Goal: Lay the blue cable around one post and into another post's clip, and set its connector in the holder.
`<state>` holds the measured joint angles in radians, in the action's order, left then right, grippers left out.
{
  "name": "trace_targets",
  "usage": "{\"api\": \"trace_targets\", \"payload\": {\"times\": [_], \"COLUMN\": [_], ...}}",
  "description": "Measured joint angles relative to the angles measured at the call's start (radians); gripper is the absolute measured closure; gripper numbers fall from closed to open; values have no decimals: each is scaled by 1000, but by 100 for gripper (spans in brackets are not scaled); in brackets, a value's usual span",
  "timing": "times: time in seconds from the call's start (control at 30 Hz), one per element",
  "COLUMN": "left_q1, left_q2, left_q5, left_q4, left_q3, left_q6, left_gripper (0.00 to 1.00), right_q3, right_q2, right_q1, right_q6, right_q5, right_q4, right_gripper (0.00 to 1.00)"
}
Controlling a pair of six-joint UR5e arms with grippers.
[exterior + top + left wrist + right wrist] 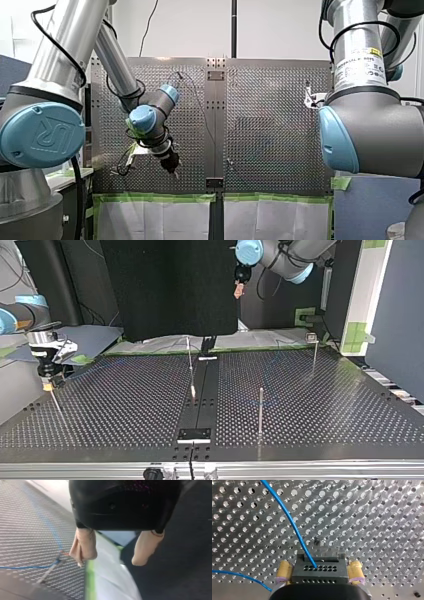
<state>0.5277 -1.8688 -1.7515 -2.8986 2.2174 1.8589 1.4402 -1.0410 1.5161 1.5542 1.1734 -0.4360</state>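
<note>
My right gripper (320,576) is pinching the stiff connector (319,568), the surest hold; the blue cable (287,515), probably limp, is trailing from it.

- My left arm (116,59) reaches over the desk (310,405) with its wrist bent downward.
- My left tool (111,560) hangs high above the surface in the top view. Its beige fingers (83,546) are spread apart with nothing between them.
- My right arm (22,315) comes in high.
- My right tool (320,566) points down high above the desk, its yellow pads (355,570) clamped on either side of the dark connector (322,574).
</note>
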Motion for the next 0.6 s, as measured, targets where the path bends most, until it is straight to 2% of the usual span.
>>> {"api": "trace_targets", "payload": {"times": [0.2, 0.3, 0.6], "left_q1": [4, 2, -1], "left_q2": [0, 0, 0], "left_q5": [-19, -22, -24], "left_q4": [60, 87, 166], "left_q3": [-31, -40, -57], "left_q6": [60, 71, 12], "left_gripper": [0, 0, 0], "right_q3": [0, 0, 0], "right_q2": [0, 0, 0], "right_q1": [0, 0, 1], "right_q6": [0, 0, 0], "right_q5": [0, 0, 0], "right_q4": [0, 0, 0], "right_gripper": [0, 0, 0]}}
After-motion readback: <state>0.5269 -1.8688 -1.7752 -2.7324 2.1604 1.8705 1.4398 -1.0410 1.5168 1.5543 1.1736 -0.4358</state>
